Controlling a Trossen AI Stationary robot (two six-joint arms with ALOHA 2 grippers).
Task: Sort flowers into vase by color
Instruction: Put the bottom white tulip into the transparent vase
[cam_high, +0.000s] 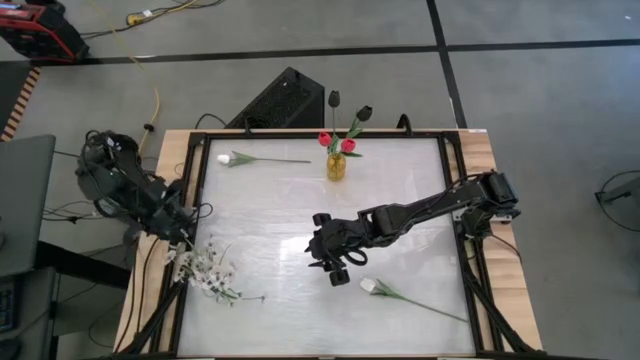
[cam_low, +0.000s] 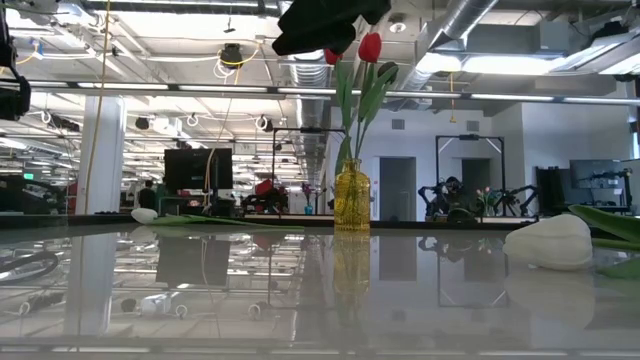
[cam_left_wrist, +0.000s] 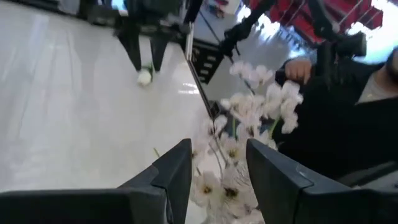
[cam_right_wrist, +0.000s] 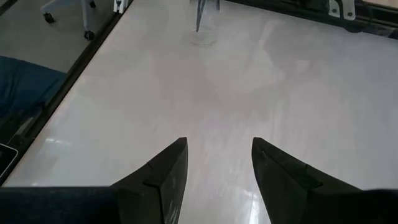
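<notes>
Two white tulips (cam_high: 236, 158) loose, both grippers unclenched, empty. Left gripper (cam_left_wrist: 217, 171) fingers high above the table, blossom spray (cam_left_wrist: 249, 118) beyond and below them. Right gripper (cam_right_wrist: 217, 165) grasping nothing.

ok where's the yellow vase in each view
high view: vase at the table's far edge, near the middle, red and black tulips in it.
low view: centre of the picture, red tulips rising from it.
left wrist view: not in it.
right wrist view: can't make it out.
shared landmark: the red tulips.

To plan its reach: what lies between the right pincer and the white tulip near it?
Nothing: the high view shows bare table between right pincer and white tulip.
</notes>
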